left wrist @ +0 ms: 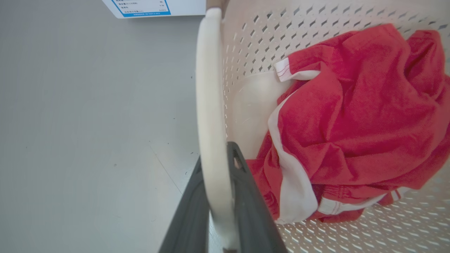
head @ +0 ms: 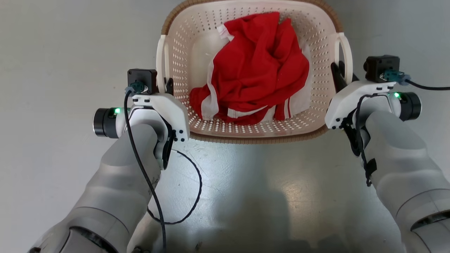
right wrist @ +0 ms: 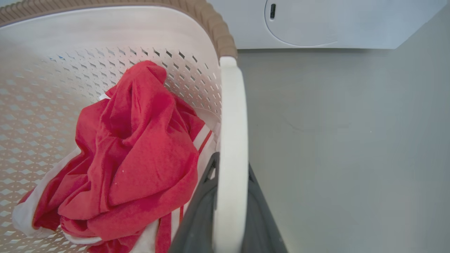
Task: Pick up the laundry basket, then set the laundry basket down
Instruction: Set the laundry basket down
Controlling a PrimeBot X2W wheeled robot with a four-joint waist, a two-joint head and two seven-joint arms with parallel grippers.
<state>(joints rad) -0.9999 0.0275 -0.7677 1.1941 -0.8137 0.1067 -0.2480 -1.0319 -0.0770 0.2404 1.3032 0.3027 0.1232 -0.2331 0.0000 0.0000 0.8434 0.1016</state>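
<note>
The cream perforated laundry basket [head: 182, 45] with its brown woven rim sits top centre in the head view, holding a crumpled red and white garment [head: 256, 70]. My left gripper [head: 168, 85] is shut on the basket's left loop handle [head: 161, 63]. My right gripper [head: 338, 74] is shut on the right loop handle [head: 346, 52]. In the left wrist view the white handle [left wrist: 209, 105] runs between the dark fingers of the left gripper [left wrist: 217, 200]. The right wrist view has the other handle [right wrist: 232, 123] clamped in the right gripper [right wrist: 230, 200]. Whether the basket touches the floor, I cannot tell.
Grey floor [head: 70, 52] lies all around the basket. A white washing machine [right wrist: 316, 21] stands beyond the basket's right side. A white box with a blue-printed label [left wrist: 154, 7] is past its left side. A black cable [head: 191, 182] loops from my left arm.
</note>
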